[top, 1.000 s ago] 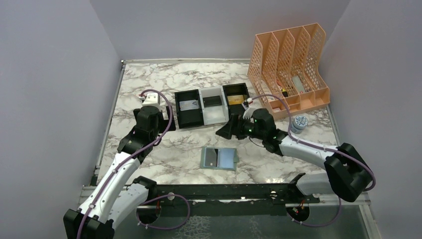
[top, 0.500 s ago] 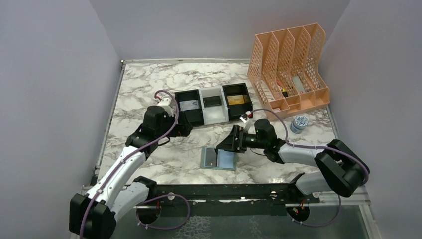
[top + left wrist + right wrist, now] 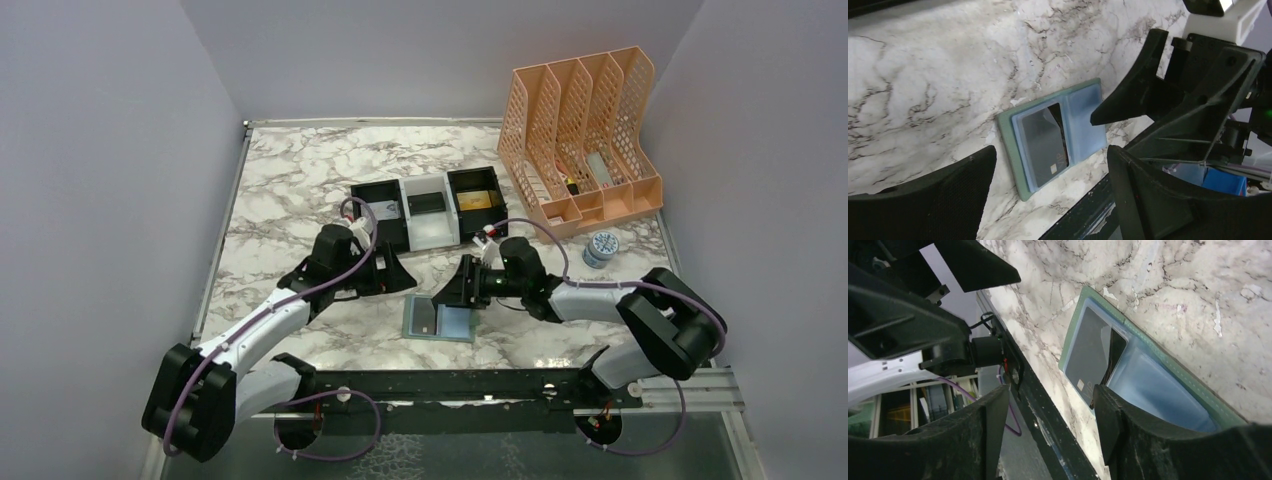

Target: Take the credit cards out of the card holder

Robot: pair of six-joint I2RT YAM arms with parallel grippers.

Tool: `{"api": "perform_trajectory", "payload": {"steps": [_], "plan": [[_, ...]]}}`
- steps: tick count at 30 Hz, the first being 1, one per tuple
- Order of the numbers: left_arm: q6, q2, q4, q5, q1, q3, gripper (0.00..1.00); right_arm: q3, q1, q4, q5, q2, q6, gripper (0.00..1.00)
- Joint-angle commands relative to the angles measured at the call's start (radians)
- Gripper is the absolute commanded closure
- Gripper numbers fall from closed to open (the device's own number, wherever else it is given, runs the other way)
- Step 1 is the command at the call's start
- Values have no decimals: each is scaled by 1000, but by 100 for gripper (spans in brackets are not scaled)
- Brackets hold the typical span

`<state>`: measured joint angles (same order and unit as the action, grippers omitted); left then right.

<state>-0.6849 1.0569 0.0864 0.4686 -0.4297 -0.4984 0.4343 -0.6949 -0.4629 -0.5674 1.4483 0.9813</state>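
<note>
Top external — left gripper (image 3: 398, 279), right gripper (image 3: 450, 290) both spread, empty, beside open card holder (image 3: 446, 325); tray (image 3: 432, 232), file rack (image 3: 585, 130) behind.

The tabletop (image 3: 300, 170) is lit brightly and evenly from above in the top view, and only soft, faint shadows are cast on it. In both wrist views the near fingers (image 3: 1158, 200) are rendered dark and slightly soft. A grey sheen is seen on the credit card (image 3: 1043, 145).

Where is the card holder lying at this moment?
In the top view the card holder lies open at the centre near the front edge, in front of the black-and-white tray, directly under the right fingers.
</note>
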Motion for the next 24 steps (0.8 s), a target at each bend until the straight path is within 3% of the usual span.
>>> {"api": "perform_trajectory", "payload": {"steps": [1, 7, 12, 24], "plan": [[-29, 12, -50, -13, -62, 16, 18, 52, -22, 24, -18, 54, -30, 40], [-44, 22, -49, -101, -151, 23, 23, 74, -51, 30, 10, 96, -25, 47], [-23, 51, -40, -113, -181, 16, 34, 101, -66, 64, 35, 136, -27, 57], [19, 175, -25, -134, -253, -3, 52, 59, -66, 80, 167, 233, 10, 65]]}}
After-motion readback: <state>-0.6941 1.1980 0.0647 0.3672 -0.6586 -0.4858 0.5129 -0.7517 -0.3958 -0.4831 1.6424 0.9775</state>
